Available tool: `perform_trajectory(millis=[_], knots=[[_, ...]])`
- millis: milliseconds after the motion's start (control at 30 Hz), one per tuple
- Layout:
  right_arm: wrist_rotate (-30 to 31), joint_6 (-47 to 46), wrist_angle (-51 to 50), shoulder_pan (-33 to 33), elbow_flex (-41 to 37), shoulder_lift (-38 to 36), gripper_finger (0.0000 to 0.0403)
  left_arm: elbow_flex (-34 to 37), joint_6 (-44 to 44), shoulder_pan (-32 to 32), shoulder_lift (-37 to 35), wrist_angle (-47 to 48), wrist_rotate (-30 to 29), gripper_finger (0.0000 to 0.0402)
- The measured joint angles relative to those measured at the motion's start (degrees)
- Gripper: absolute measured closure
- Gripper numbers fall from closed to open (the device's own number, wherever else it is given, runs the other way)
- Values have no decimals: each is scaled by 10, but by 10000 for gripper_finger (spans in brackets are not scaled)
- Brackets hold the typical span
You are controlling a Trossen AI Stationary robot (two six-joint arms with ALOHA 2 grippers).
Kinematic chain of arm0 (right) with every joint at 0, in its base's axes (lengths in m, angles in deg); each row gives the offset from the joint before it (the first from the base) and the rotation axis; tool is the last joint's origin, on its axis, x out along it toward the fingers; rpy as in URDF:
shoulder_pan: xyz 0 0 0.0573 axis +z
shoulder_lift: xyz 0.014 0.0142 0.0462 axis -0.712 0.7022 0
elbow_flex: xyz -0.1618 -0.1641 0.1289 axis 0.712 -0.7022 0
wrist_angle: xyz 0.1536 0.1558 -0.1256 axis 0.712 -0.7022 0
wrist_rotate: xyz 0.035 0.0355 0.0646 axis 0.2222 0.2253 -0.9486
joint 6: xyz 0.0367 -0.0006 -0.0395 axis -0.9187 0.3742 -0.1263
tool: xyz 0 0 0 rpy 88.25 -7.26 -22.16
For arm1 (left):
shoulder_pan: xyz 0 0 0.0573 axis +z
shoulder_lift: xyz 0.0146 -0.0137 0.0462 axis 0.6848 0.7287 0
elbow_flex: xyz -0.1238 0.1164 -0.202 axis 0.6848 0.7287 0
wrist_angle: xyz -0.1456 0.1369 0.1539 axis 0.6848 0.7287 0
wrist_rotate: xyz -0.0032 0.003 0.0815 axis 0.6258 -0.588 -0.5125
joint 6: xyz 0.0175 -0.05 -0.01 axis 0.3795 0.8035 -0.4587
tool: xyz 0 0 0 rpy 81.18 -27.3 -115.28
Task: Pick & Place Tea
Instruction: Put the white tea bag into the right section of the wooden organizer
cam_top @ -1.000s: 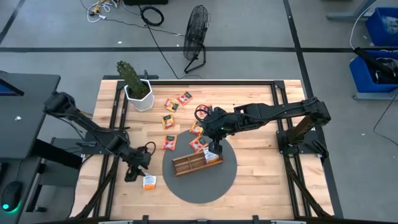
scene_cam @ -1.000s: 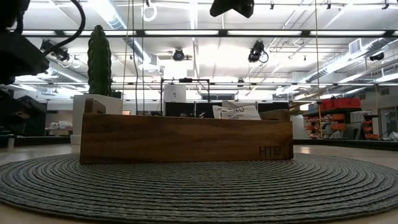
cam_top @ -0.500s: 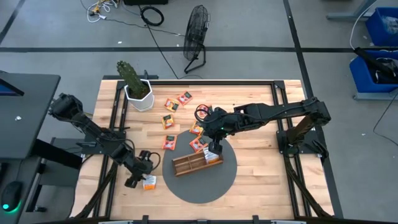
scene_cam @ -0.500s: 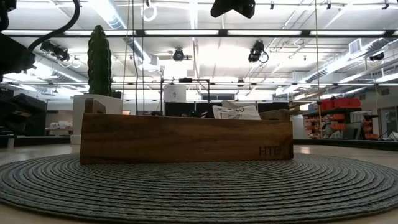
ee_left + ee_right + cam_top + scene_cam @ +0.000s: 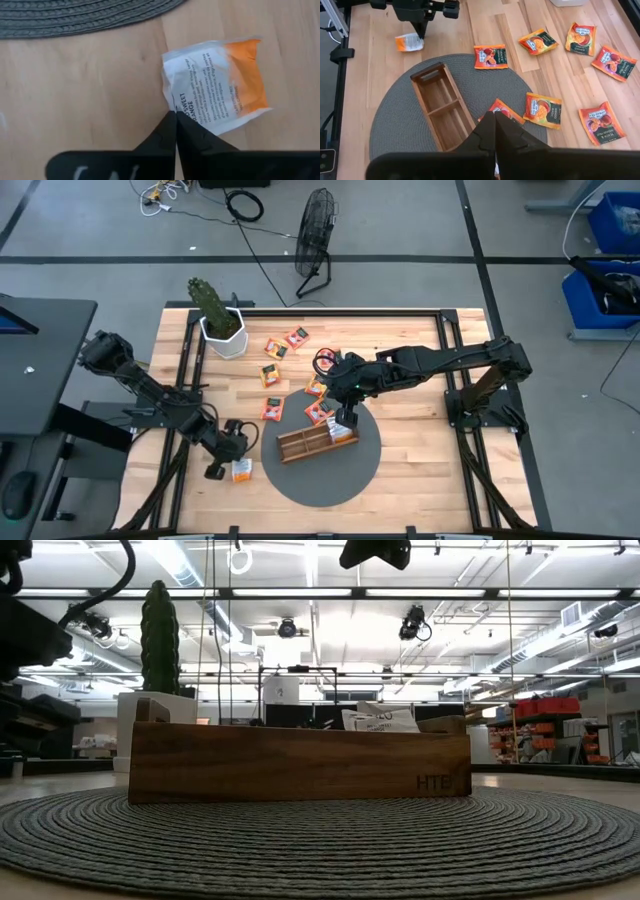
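High view: left gripper jaws, wide before, now shut beside white sachet; right gripper jaws stay shut.

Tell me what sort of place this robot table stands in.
Probably a robotics lab or workshop: a pedestal fan and loose cables lie on the grey floor, blue storage bins stand at the side, and the low view shows exposed ceiling lights.

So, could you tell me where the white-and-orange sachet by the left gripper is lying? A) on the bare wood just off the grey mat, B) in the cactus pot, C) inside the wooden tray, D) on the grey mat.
A: the white-and-orange sachet lies flat on the bare table, just off the grey mat, with the left gripper shut at its edge.
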Motion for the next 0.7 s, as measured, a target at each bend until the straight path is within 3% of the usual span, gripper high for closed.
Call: perform_trajectory(millis=[167,300,700], knots=[[0,0,0,0,0,0,403,-3,33,13,-10,11,10,399],[0,0,0,0,0,0,403,-33,42,25,-22,89,14,400],[-5,-3,91,-2,0,0,403,-201,-15,34,-48,335,-110,400]])
